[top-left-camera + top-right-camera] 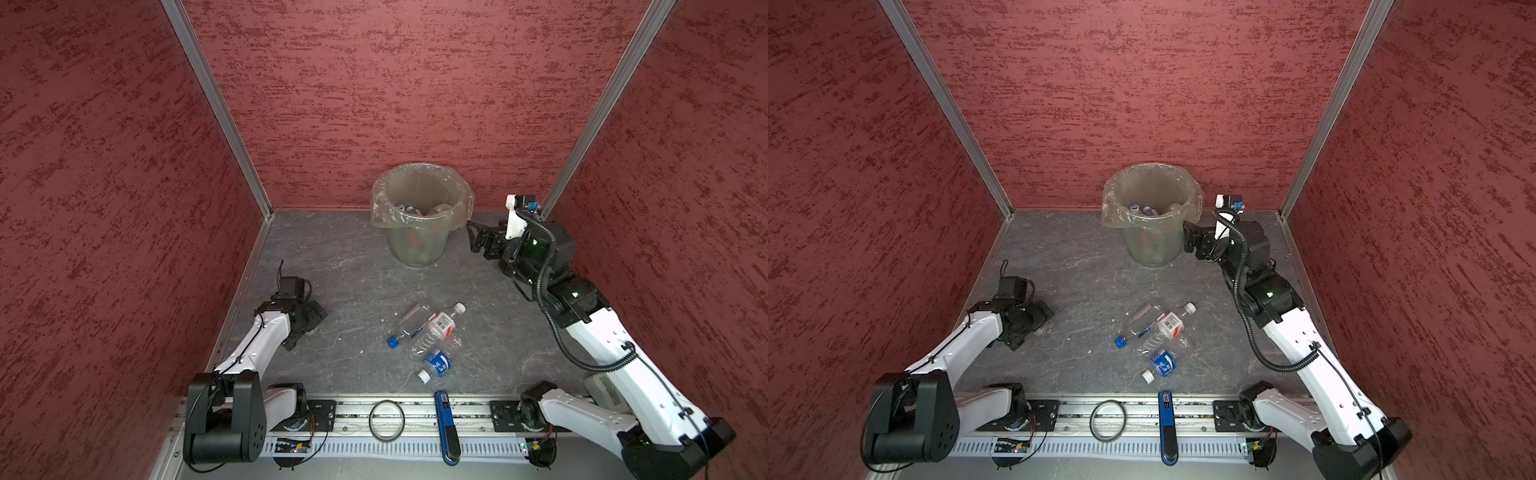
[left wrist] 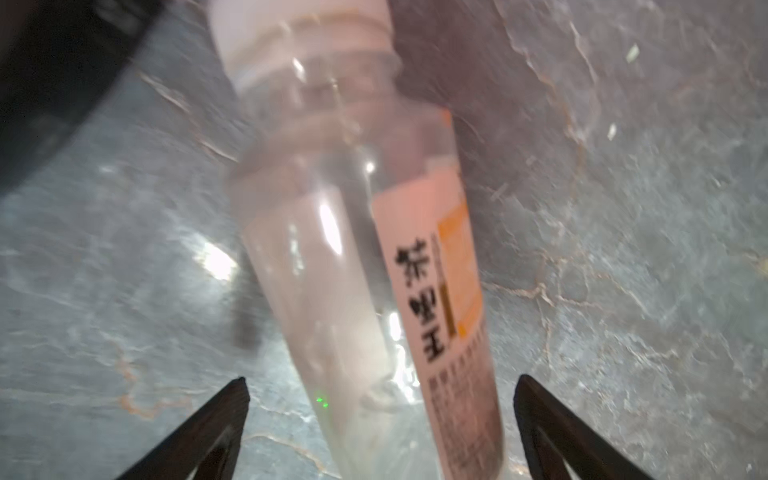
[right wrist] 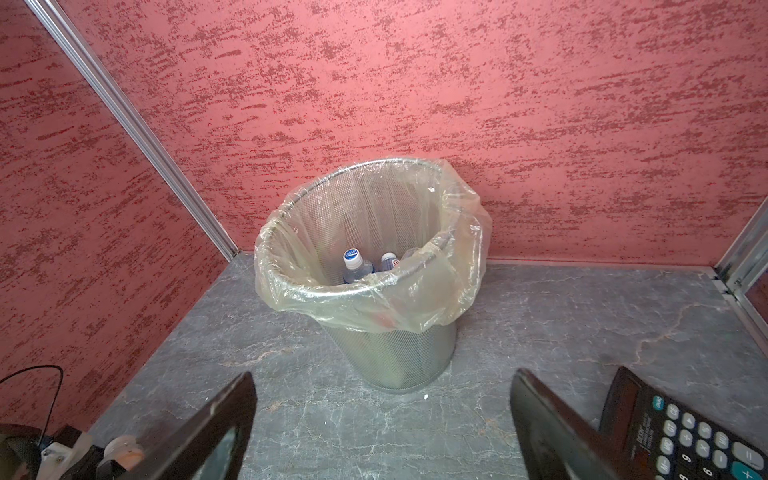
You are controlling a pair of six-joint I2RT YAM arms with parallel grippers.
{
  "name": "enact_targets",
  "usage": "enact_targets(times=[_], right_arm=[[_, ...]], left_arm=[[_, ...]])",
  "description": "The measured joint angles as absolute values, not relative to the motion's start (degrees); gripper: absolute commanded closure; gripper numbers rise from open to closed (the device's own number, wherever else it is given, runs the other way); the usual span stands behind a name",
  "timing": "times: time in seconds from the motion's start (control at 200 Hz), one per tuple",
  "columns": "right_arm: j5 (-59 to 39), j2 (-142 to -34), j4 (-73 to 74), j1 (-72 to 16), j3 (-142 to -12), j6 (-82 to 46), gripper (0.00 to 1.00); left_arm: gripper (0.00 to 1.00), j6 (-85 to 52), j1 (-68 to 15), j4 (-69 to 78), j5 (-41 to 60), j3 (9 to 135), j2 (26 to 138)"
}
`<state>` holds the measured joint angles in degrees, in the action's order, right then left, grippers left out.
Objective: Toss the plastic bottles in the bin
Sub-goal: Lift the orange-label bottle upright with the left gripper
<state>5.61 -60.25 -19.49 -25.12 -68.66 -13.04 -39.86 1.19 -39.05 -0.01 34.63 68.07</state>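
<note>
A few plastic bottles [image 1: 428,336] lie clustered mid-table, a white-capped bottle [image 2: 332,232] lies ungripped between the wide-open left gripper [image 2: 380,386], more fill the lined bin [image 1: 417,249] that the wide-open, empty right gripper [image 3: 382,374] faces, on a grey veined table [image 1: 332,266] inside red textured walls [image 1: 395,83].

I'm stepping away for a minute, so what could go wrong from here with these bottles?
The left gripper stands open around the orange-labelled bottle near its base end; closing there, the round bottle may slip out. The three bottles in the middle overlap, so lifting one may scatter the rest. The calculator lies near the open right gripper and could get knocked.
</note>
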Motion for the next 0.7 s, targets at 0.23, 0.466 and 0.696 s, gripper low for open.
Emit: enact_targets(times=[0.23, 0.466, 0.696], right_arm=[[5.6, -60.2, -19.4, -25.1, -68.4, -13.0, 0.11], [5.6, -60.1, -19.4, -25.1, -68.4, -13.0, 0.13], [5.5, -60.1, -19.4, -25.1, -68.4, -12.8, 0.17]], left_arm=[[0.05, -43.3, 1.1, -34.2, -0.1, 35.2, 74.3], [0.08, -46.3, 1.3, -29.5, -0.3, 36.1, 76.2], [0.38, -47.5, 1.7, -28.6, 0.2, 35.6, 76.1]])
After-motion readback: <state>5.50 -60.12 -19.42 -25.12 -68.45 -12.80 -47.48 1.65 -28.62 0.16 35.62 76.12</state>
